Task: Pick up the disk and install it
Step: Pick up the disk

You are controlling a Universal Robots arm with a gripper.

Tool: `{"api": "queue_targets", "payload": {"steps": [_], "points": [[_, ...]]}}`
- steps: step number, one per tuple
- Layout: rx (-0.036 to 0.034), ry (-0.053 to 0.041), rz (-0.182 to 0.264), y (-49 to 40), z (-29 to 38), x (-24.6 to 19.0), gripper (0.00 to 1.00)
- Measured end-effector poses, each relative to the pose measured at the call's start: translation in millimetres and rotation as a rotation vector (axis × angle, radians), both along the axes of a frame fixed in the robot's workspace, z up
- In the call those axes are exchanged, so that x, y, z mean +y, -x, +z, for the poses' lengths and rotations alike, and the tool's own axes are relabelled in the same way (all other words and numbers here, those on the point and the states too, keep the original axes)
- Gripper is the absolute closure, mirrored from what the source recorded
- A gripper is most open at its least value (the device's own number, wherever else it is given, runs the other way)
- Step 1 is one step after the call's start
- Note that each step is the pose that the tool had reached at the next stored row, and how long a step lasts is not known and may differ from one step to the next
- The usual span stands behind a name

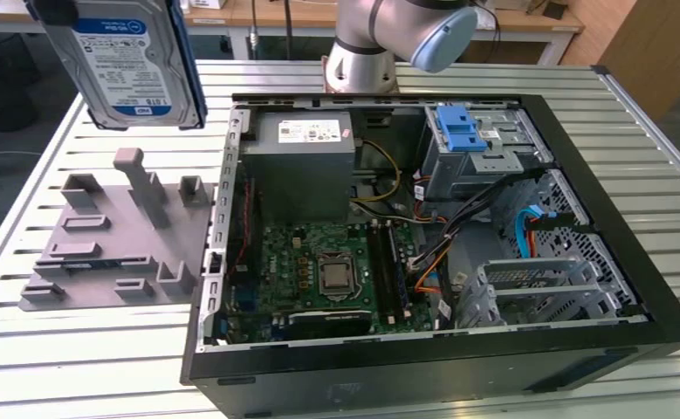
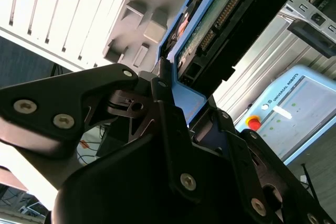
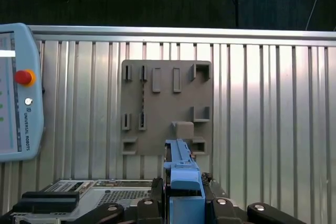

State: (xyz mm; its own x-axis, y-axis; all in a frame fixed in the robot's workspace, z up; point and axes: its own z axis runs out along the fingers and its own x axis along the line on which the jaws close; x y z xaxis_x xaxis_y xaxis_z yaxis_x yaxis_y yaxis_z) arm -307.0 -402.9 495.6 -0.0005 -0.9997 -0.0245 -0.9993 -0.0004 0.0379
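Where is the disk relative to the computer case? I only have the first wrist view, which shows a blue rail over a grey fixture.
Observer: In the exterior view the disk hangs in the air above the grey fixture, to the exterior view's left of the open case and not over it.
Operator: Which way is it turned?
Observer: Its label faces the exterior camera. In the second wrist view its circuit board shows on the other face, and the gripper is shut on the disk at a blue side rail.
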Motion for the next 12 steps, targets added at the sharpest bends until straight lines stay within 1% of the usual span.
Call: {"api": "queue_targets", "payload": {"steps": [5, 7, 8, 11, 12], "points": [[0.0, 0.0, 0.0, -7.0, 0.0, -1.9, 0.64], [0.0001, 0.0001, 0.0, -8.2, 0.0, -3.7, 0.64], [0.0001, 0.0, 0.0, -8.3, -0.1, -6.2, 0.64], [0.0, -0.0001, 0.0, -8.3, -0.4, -17.2, 0.64], [0.0, 0.0, 0.0, -8.3, -0.4, -19.2, 0.64]]}}
